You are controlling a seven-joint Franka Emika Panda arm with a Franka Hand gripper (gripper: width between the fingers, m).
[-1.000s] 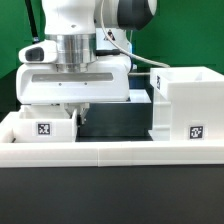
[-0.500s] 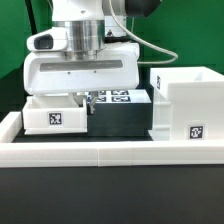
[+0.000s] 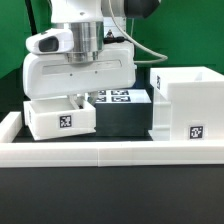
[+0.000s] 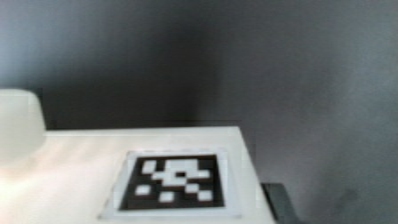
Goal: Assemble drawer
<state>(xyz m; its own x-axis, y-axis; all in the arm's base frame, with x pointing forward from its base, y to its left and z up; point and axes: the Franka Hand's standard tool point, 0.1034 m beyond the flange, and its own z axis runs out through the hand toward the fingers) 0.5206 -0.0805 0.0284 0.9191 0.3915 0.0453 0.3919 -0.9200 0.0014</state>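
Observation:
A small white drawer tray (image 3: 62,120) with a square tag hangs slightly tilted above the table, at the exterior view's left, just behind the low white wall. My gripper (image 3: 78,99) is shut on its rim from above. The tall boxy housing (image 3: 186,106) stands at the exterior view's right, open at the top, with a tag on its front. In the wrist view the tray's white face and its tag (image 4: 175,182) fill the lower part, with one pale fingertip (image 4: 276,202) beside it. A second tray does not clearly show.
The long low white wall (image 3: 110,152) runs along the front of the black table. The marker board (image 3: 120,97) lies flat behind the tray. A white piece (image 3: 158,82) stands behind the housing. The arm's wide white hand (image 3: 80,70) hangs over the left half.
The tray has risen off the table behind the wall, shifted toward the exterior view's right and tilted. The hand has risen with it, uncovering the marker board.

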